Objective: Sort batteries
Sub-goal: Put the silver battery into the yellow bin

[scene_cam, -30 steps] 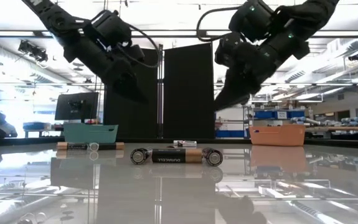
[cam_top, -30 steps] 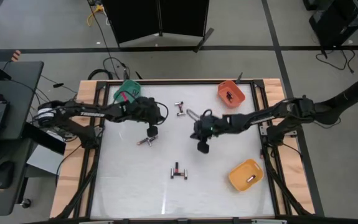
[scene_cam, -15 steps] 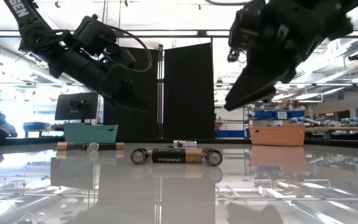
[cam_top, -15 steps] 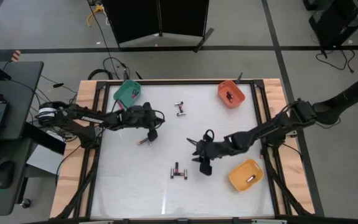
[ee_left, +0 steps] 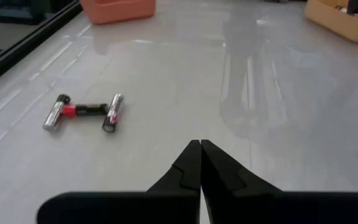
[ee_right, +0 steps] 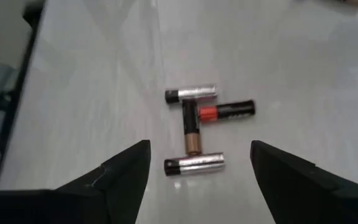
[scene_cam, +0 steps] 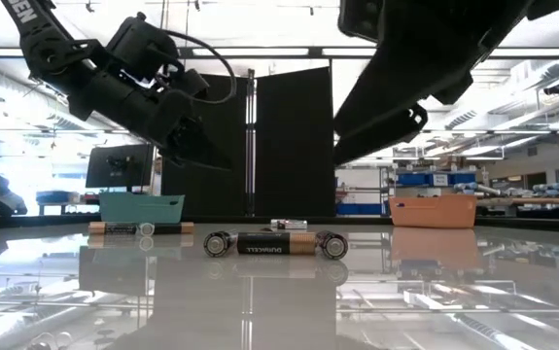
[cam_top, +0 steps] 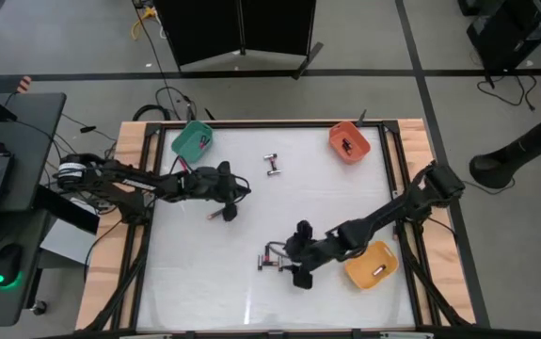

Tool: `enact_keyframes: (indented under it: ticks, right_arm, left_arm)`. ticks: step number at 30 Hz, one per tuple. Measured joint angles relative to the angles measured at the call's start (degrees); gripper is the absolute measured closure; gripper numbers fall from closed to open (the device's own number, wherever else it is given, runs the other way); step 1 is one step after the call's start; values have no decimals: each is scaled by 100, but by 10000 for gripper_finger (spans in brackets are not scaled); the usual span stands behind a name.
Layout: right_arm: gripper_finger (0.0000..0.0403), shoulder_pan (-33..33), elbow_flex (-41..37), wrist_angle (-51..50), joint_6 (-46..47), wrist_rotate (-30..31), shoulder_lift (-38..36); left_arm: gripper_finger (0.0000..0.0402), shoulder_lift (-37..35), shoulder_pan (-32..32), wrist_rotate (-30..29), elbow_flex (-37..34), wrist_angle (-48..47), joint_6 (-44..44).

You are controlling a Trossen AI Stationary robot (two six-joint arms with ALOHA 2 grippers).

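- The left gripper (cam_top: 230,209) hangs over the table's left half, near the green bin (cam_top: 192,141); its wrist view shows the fingers (ee_left: 190,167) pressed together with nothing between them.
- Just beside that gripper lies a small battery cluster (cam_top: 215,216). From above it is hard to read; the low view shows it as a dark-and-copper cell lying with a round end facing the camera (scene_cam: 123,229).
- Only the left wrist view makes clear the far cluster (ee_left: 84,112): 2 silvery cells joined by a red-banded one.
- The right gripper (cam_top: 298,266) sits low near the front-centre batteries (cam_top: 270,259), fingers (ee_right: 126,171) spread wide and empty.
- Its wrist view counts 4 cells (ee_right: 198,128): 2 silvery, 1 copper-tipped, 1 red-banded.
- The white table (cam_top: 204,282) is glossy; the orange bin (cam_top: 349,141) and the yellow bin (cam_top: 372,266) stand to the right, with black panels (scene_cam: 294,146) behind.
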Motion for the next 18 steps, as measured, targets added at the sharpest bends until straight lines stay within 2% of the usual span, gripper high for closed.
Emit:
enact_keyframes:
  ticks: [9,18]
  right_arm:
    - [114,55,873,-1007,-71,17,704]
    - [114,52,956,-1001,16,-113,772]
  left_arm:
    - [391,0,-205,-23,0,19,-20]
    - [391,0,-336,-27,0,19,-42]
